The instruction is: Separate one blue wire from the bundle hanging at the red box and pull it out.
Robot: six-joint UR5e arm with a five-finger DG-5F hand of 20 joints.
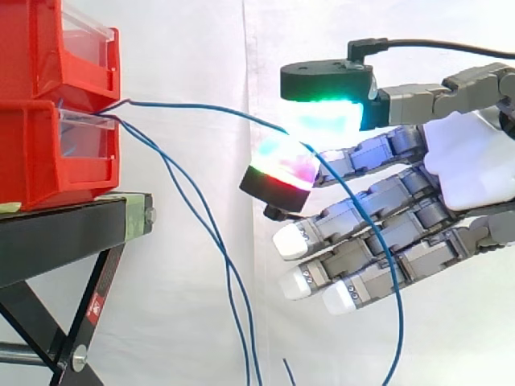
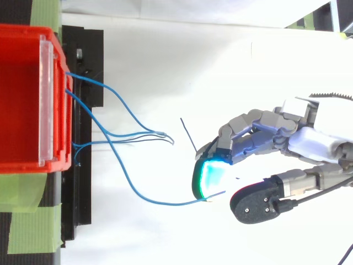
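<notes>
Blue wire (image 1: pixel 217 108) | step: clear of bundle (image 2: pixel 127 135), between open thumb and one finger of hand (image 1: pixel 471 161), rest relaxed | next: close thumb and finger on wire

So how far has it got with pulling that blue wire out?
Separating looks done: one blue wire hangs apart from the other wires hanging below. The hand has yet to pinch it between thumb and finger. Left: the grasp and the pull, as its end runs into the red box.
</notes>
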